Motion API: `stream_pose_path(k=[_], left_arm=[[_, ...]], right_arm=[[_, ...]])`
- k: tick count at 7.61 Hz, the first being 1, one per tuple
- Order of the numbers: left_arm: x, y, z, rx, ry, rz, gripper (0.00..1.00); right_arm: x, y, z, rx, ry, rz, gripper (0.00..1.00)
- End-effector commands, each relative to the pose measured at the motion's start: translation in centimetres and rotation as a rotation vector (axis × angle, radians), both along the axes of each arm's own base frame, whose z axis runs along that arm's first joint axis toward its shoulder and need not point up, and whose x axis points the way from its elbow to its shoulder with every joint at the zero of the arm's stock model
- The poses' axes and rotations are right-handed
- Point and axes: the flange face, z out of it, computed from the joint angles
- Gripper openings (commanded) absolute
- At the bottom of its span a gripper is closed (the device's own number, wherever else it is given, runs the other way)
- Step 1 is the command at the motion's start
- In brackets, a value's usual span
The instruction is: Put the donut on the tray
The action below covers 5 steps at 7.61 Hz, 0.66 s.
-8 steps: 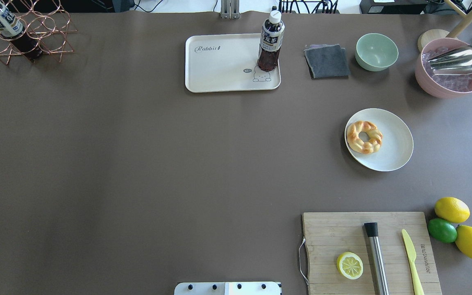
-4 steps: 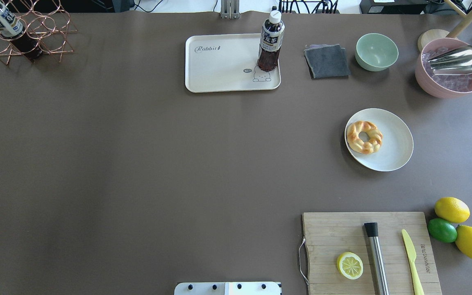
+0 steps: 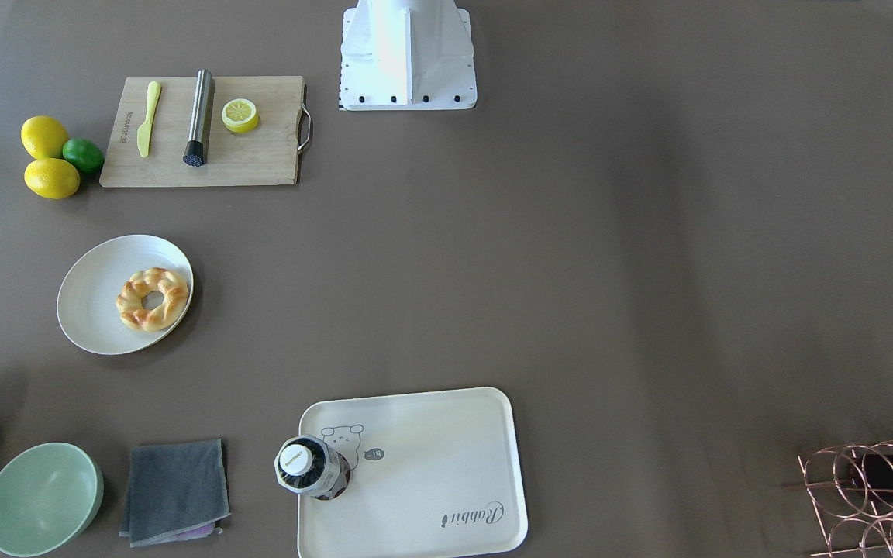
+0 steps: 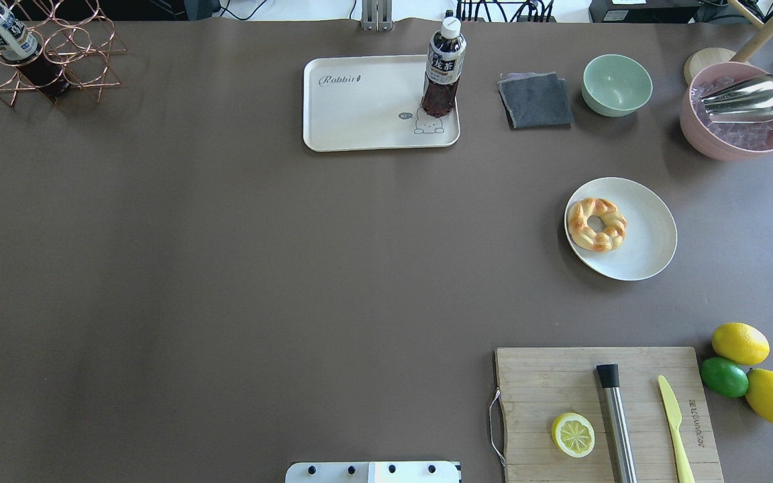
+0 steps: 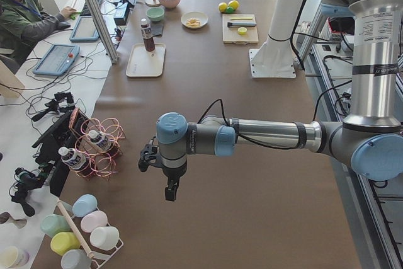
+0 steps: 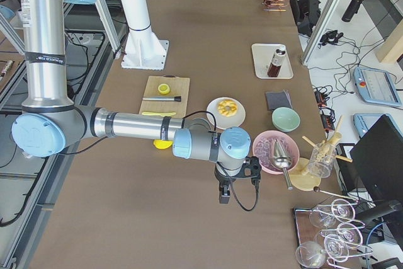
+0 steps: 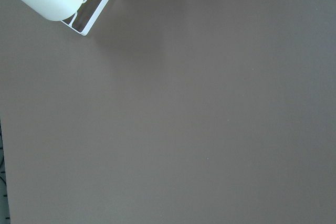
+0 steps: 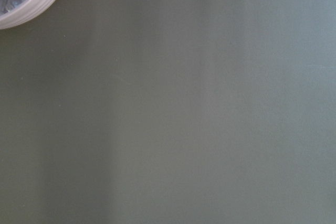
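The golden twisted donut [image 4: 596,224] lies on the left part of a round white plate [image 4: 648,245], right of the table's middle; it also shows in the front view [image 3: 153,299]. The cream tray [image 4: 359,111] with the bear drawing and "Rabbit" script lies at the far middle, and also shows in the front view [image 3: 431,465]. A dark drink bottle [image 4: 443,67] stands on its right corner. My left gripper [image 5: 170,192] hangs over the table's left end and my right gripper [image 6: 223,196] over its right end, both far from the donut. Whether they are open or shut cannot be told.
A grey cloth [image 4: 535,100], green bowl [image 4: 616,84] and pink bowl with a metal scoop [image 4: 739,111] stand at the far right. A cutting board [image 4: 604,412] with a lemon half, metal tube and yellow knife lies near right, citrus fruit [image 4: 741,343] beside it. A copper rack [image 4: 37,47] stands far left.
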Motion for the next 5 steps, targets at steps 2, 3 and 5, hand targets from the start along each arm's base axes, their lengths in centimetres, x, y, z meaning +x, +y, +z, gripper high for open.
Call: stream_pose_path(k=[2, 3, 5], left_arm=[[0.1, -0.5, -0.8, 0.026, 0.005, 0.001, 0.99], [0.0, -0.2, -1.6, 0.045, 0.006, 0.002, 0.99], [0.0, -0.7, -4.5, 0.109, 0.004, 0.005, 0.99]], right_arm=[[-0.1, 0.0, 0.0, 0.0, 0.0, -0.001, 1.0], [-0.1, 0.0, -0.1, 0.001, 0.0, -0.001, 1.0], [0.0, -0.4, -1.5, 0.043, 0.008, -0.006, 1.0]])
